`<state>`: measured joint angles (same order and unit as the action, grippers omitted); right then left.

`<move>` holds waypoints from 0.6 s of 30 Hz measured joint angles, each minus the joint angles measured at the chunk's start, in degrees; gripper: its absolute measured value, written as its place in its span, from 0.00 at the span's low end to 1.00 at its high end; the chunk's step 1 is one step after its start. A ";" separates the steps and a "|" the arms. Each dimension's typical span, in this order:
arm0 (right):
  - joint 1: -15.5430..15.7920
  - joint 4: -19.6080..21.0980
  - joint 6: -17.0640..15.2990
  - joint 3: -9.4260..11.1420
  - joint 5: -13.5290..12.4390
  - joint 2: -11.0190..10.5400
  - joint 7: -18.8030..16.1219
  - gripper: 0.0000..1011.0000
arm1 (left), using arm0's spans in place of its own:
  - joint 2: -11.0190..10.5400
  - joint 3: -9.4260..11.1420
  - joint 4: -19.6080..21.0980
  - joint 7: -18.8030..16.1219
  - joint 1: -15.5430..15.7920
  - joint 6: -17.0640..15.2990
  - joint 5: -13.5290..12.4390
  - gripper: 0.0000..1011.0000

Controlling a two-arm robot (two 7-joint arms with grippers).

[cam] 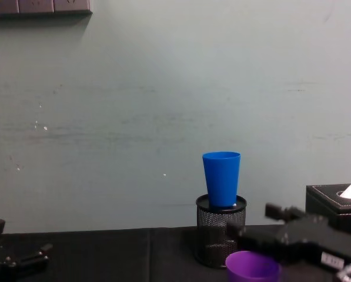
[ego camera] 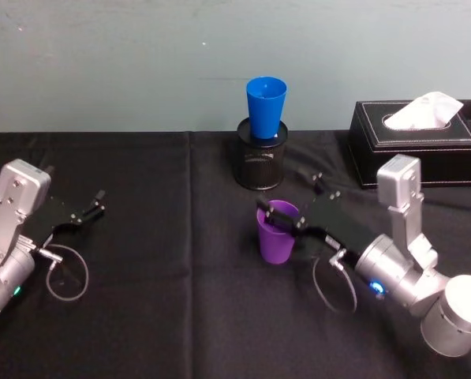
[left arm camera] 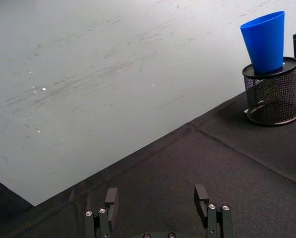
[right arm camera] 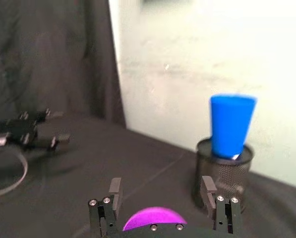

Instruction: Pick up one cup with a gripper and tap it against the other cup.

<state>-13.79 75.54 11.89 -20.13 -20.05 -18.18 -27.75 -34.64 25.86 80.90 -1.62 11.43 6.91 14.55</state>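
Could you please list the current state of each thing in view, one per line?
purple cup: upright on the table, mouth open, below the open fingers of the right gripper.
blue cup: upright, standing on top of the black mesh pen holder.
left gripper: open, holding nothing.
tissue box: tissue sticking out.

Two silver-grey metal arms end in black flat-fingered grippers — left, right — with looping grey cables, silver screws, and a glowing blue wrist ring.

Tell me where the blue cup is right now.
The blue cup stands upright on top of the black mesh pen holder at the table's far centre by the wall, beyond the purple cup, left of the tissue box.
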 joint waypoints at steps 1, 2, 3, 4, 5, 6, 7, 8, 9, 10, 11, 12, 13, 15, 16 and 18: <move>0.15 0.57 -0.09 0.39 -0.12 0.10 0.66 0.99 | 0.00 0.00 0.00 0.00 0.00 0.00 0.00 0.99; 0.41 1.40 -0.29 1.01 -0.15 0.29 1.80 0.99 | 0.00 0.00 0.00 0.00 0.00 0.00 0.00 0.99; 0.53 1.88 -0.45 1.37 -0.12 0.43 2.50 0.99 | 0.00 0.00 0.00 0.00 0.00 0.00 0.00 0.99; 0.65 2.33 -0.68 1.73 0.01 0.57 3.41 0.99 | 0.00 0.00 0.00 0.00 0.00 0.00 0.00 0.99; 0.80 2.76 -0.96 2.10 0.29 0.74 4.53 0.99 | 0.00 0.00 0.00 0.00 0.00 0.00 0.00 0.99; 1.14 3.62 -1.72 2.86 1.02 1.16 6.78 0.99 | 0.00 0.00 0.00 0.00 0.00 0.00 0.00 0.99; 1.31 4.00 -2.15 3.26 1.44 1.40 7.98 0.99 | 0.00 0.00 0.00 0.00 0.00 0.00 0.00 0.99; 1.47 4.32 -2.60 3.65 1.91 1.64 9.04 0.99 | 0.00 0.00 0.00 0.00 0.00 0.00 0.00 0.99; 1.83 4.85 -3.54 4.28 2.87 2.09 11.26 0.99 | 0.00 0.00 0.00 0.00 0.00 0.00 0.00 0.99; 2.07 5.12 -4.29 4.65 3.51 2.39 12.86 0.99 | 0.00 0.00 0.00 0.00 0.00 0.00 0.00 0.99; 2.39 5.51 -5.61 5.14 4.64 2.81 15.20 0.99 | 0.00 0.00 0.00 0.00 0.00 0.00 0.00 0.99; 2.59 5.77 -6.49 5.39 5.46 3.09 16.73 0.99 | 0.00 0.00 0.00 0.00 0.00 0.00 0.00 0.99; 2.70 5.86 -7.07 5.55 5.99 3.30 17.64 0.99 | 0.00 0.00 0.00 0.00 0.00 0.00 0.00 0.99; 3.10 6.01 -9.11 6.02 8.20 4.04 21.24 0.99 | 0.00 0.00 0.00 0.00 0.00 0.00 0.00 0.99; 3.18 6.00 -9.66 6.12 8.82 4.23 22.12 0.99 | 0.00 0.00 0.00 0.00 0.00 0.00 0.00 0.99; 3.32 5.67 -10.87 6.39 10.25 4.74 24.14 0.99 | 0.00 0.00 0.00 0.00 0.00 0.00 0.00 0.99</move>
<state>-10.47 81.21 1.02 -13.73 -9.80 -13.44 -3.61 -34.65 25.86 80.90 -1.62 11.43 6.91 14.54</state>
